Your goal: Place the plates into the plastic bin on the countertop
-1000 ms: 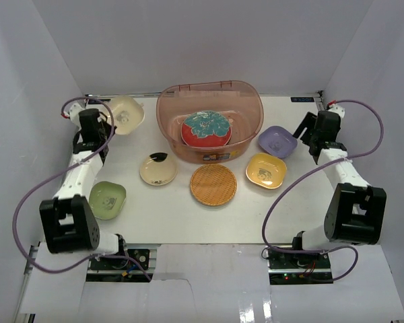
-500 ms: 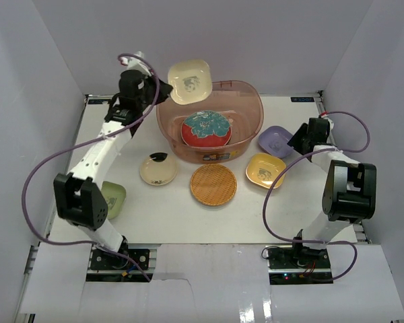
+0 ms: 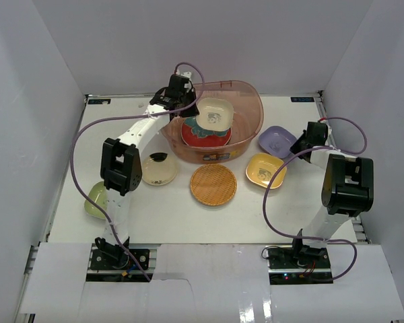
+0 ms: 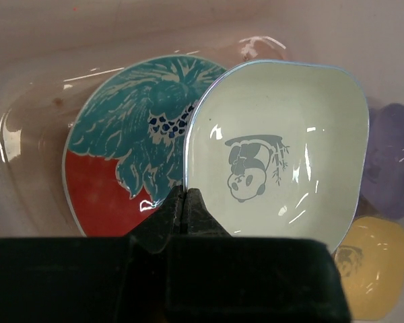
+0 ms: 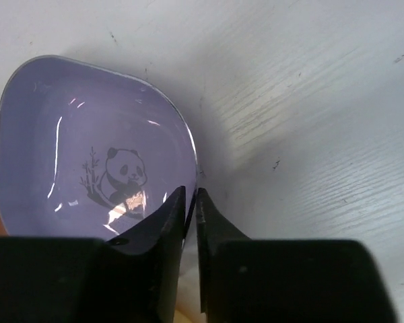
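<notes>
left fingers (image 4: 186, 205) clamp cream plate (image 4: 276, 148) over bin (image 3: 209, 83); right fingers (image 5: 180, 205) pinch purple plate (image 5: 87, 134)

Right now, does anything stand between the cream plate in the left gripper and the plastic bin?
Nothing visible does. The cream plate hangs over the plastic bin's opening, above the red plate lying inside.

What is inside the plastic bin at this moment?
In the plastic bin lies the red flower plate. The left gripper holds the cream square plate by its rim over it, covering part of it. Whether they touch cannot be seen.
</notes>
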You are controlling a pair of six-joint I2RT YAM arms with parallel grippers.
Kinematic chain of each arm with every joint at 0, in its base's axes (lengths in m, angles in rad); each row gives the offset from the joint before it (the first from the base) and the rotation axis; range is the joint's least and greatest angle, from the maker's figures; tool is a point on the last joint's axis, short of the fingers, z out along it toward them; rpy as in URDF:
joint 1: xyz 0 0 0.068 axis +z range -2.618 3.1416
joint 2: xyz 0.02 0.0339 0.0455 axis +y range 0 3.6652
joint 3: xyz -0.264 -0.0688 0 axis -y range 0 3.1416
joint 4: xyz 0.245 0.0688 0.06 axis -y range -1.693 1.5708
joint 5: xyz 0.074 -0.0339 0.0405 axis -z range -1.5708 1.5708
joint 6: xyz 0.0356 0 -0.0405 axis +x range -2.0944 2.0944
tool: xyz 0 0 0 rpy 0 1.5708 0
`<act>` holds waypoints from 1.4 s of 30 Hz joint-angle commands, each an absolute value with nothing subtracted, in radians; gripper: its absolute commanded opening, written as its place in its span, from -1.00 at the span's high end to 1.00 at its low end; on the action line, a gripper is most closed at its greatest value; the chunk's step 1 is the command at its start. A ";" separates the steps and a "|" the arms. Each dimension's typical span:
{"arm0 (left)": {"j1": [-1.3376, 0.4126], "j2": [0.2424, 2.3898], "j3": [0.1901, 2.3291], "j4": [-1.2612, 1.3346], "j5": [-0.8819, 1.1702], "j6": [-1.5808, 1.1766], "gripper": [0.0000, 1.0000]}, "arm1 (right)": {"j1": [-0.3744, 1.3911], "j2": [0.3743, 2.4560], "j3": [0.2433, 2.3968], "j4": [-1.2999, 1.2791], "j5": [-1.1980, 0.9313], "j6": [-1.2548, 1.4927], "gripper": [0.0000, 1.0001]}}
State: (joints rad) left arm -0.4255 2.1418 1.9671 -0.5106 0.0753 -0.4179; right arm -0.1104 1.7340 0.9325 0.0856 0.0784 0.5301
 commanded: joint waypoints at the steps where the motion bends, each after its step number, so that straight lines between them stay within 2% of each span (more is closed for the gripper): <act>1: -0.449 2.161 2.069 -0.630 0.020 -0.348 1.00 | -0.121 1.726 0.937 0.133 0.124 0.542 0.76; 4: -0.459 2.195 2.097 -0.660 0.008 -0.333 1.00 | -0.126 1.681 0.948 0.133 0.167 0.541 0.85; 11: -0.463 2.226 2.100 -0.686 -0.069 -0.314 1.00 | -0.127 1.447 0.942 0.210 0.252 0.541 0.84; 13: -0.463 2.236 2.100 -0.686 -0.086 -0.310 1.00 | -0.124 1.395 0.934 0.277 0.214 0.535 0.84; 16: -0.463 2.247 2.100 -0.684 -0.091 -0.311 0.67 | -0.094 1.325 0.972 0.289 0.152 0.491 0.84; 17: -0.463 2.250 2.102 -0.683 -0.091 -0.313 0.46 | -0.059 1.321 1.030 0.266 0.146 0.447 0.84; 19: -0.463 2.252 2.105 -0.683 -0.113 -0.318 0.26 | -0.019 1.324 1.083 0.212 0.141 0.413 0.84; 20: -0.463 2.247 2.103 -0.680 -0.120 -0.321 0.01 | 0.032 1.328 1.103 0.206 0.135 0.402 0.85; 21: -0.463 2.241 2.108 -0.673 -0.123 -0.322 -0.11 | 0.053 1.333 1.136 0.201 0.127 0.382 0.84; 23: -0.463 2.230 2.120 -0.667 -0.126 -0.327 -0.30 | 0.121 1.365 1.186 0.157 0.114 0.365 0.84; 24: -0.462 2.212 2.135 -0.660 -0.129 -0.328 -0.46 | 0.139 1.380 1.237 0.143 0.109 0.357 0.84; 27: -0.457 2.145 2.144 -0.632 -0.137 -0.342 -0.65 | 0.219 1.456 1.304 0.114 0.080 0.345 0.85; 32: -0.394 1.923 1.973 -0.533 -0.140 -0.403 -0.67 | 0.330 1.644 1.498 0.034 0.026 0.295 0.85; 33: -0.378 1.819 1.921 -0.513 -0.140 -0.435 -0.67 | 0.337 1.675 1.525 0.002 0.009 0.291 0.85; 37: -0.226 1.532 1.520 -0.422 -0.114 -0.540 -0.64 | 0.380 1.830 1.652 -0.069 -0.041 0.270 0.84; 40: -0.119 1.334 1.282 -0.429 -0.080 -0.597 -0.61 | 0.409 1.931 1.729 -0.146 -0.054 0.252 0.85; 42: -0.085 1.254 1.198 -0.463 -0.115 -0.600 -0.60 | 0.420 1.979 1.769 -0.164 -0.058 0.250 0.84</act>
